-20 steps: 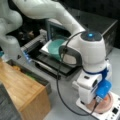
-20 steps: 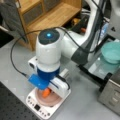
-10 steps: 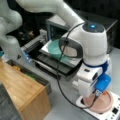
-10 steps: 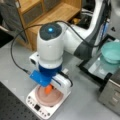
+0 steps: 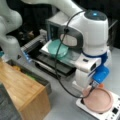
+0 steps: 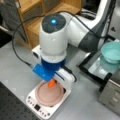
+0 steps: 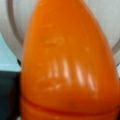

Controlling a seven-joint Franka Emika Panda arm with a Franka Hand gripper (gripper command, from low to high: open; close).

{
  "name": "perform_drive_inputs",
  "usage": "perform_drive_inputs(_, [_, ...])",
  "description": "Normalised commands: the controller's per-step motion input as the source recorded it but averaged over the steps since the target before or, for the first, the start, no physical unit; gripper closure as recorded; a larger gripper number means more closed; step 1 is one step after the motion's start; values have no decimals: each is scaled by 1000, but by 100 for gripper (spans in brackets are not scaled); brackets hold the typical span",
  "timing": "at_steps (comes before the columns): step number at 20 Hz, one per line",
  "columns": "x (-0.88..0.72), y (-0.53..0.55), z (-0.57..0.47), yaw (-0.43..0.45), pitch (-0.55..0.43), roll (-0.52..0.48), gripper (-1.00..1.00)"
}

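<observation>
So the gripper (image 6: pixel 52 83) is down low over a pink plate (image 6: pixel 47 96) that sits on a white scale (image 6: pixel 37 106) with little buttons along its front edge, toward a front view's bottom. There's an orange carrot-looking thing (image 6: pixel 51 83) poking out from under the arm's wrist, right above the plate's far rim; in the wrist view the carrot (image 7: pixel 67 62) fills nearly everything, smooth and shiny, with the pale plate (image 7: pixel 15 32) behind it. The fingers themselves are down behind the wrist and the blue camera mount (image 6: pixel 42 71), and the jaws are pinching the carrot, though honestly I can't tell if the carrot touches the plate. In a front view the same plate (image 5: pixel 98 100) shows at the bottom right with a sliver of orange (image 5: pixel 100 85) at its edge. Around it: a teal bowl (image 5: pixel 58 48) on a dark tray further back, and a wooden box (image 5: pixel 22 92) at a front view's left.
</observation>
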Motion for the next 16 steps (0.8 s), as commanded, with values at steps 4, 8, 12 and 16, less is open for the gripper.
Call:
perform_drive_inputs(4, [-201,129,31,-377,-2,-65,100])
perform_drive_inputs(8, [-243,130,90,-466,-51,-15,100])
perform_drive_inputs(12, [-237,80,20,-263,-38,-23,100])
perform_drive_inputs(16, [-189,6,-66,-141,-37,-24,100])
